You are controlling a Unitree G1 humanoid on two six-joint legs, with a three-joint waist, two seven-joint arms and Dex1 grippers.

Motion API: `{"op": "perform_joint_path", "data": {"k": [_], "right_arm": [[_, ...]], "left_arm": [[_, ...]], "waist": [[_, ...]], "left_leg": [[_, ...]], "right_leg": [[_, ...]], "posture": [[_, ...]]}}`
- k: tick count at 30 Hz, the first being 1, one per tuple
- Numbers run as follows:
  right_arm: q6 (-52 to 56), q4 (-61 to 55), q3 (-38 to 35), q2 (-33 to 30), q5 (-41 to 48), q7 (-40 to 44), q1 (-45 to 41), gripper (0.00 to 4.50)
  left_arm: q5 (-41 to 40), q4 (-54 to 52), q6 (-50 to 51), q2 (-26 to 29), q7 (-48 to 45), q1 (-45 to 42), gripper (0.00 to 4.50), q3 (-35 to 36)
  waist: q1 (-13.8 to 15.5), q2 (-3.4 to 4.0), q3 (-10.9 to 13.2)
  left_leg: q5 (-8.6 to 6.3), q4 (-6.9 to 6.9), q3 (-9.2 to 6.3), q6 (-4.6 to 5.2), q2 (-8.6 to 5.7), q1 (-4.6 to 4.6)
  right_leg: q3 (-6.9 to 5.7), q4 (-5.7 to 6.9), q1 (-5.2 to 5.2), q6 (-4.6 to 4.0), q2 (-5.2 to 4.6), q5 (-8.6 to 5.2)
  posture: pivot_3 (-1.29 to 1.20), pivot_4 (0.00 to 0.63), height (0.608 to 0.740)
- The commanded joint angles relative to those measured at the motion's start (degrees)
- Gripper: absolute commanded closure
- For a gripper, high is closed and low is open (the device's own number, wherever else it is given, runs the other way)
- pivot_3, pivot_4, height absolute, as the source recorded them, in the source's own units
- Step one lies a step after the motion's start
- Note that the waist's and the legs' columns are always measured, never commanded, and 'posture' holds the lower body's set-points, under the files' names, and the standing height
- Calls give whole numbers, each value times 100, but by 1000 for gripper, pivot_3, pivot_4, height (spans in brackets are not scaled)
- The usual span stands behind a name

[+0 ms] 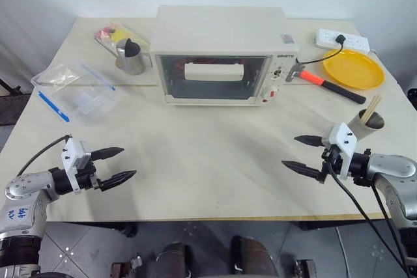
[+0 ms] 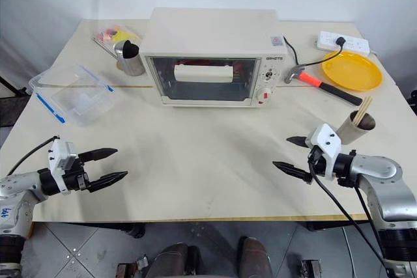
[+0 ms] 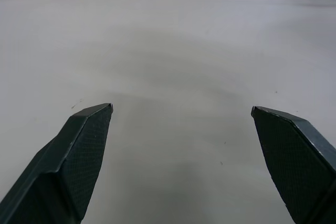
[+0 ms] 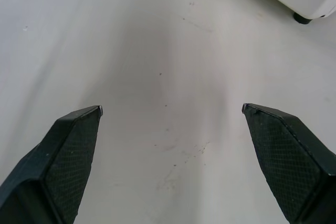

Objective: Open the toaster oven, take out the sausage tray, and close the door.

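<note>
Left end effector (image 1: 119, 164) spread | right end effector (image 1: 301, 153) spread | toaster oven (image 1: 221, 53) well ahead, between them, door (image 1: 214, 77) shut

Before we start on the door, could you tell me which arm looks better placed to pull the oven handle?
Marginally the right: the handle sits left of the toaster oven centre, but nearer the open right gripper than the open left gripper.

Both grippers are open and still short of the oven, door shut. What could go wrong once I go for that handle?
1. The door folding down could pull the light-looking toaster oven toward the table edge; brace it with the left gripper.
2. The hammer and the cup of chopsticks lie near the right gripper; a wide swing might knock them.
3. The tray behind the glass is hard to make out, so a blind reach may miss it.
</note>
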Motion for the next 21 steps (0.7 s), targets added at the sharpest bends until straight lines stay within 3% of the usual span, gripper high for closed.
{"op": "perform_joint_path", "data": {"k": [1, 8, 12, 16, 21], "right_arm": [[-15, -264, -129, -114, 32, 2, -73, 27], [600, -637, 106, -13, 67, -291, -560, 27], [894, -389, 680, 500, -60, -530, -1758, 27], [367, 707, 1296, 1083, -638, -513, -2978, 27], [-470, 2180, 1620, 1621, -1102, -446, -4017, 27]], "left_arm": [[-118, -114, -187, 1, -69, -55, 0, 144], [-148, -324, 72, -20, 416, -111, 0, 188], [-360, -235, 217, -243, 677, -526, 0, 255], [-429, 74, -164, -568, 783, -1286, 0, 354], [-516, 67, -328, -709, 929, -1602, 0, 501]], "waist": [[1, 0, 0], [-10, 0, 0], [-32, 0, 0], [-70, 0, 0], [-136, -1, 0]], "left_leg": [[0, 0, 0, 0, 0, 0], [0, 0, 3, 0, 0, 0], [1, 1, 2, -1, 1, 0], [9, 10, 3, -9, 0, -4], [-6, 7, -9, -8, -14, -10]], "right_leg": [[0, 0, 0, 0, 0, 0], [3, 1, -2, 0, -1, 0], [4, 3, -4, 0, -1, 0], [2, 17, -10, -3, 1, 1], [-23, 27, -13, 0, -3, 2]], "posture": [[0, 150, 740], [0, 150, 740], [0, 150, 740], [0, 150, 740], [0, 150, 740]]}}
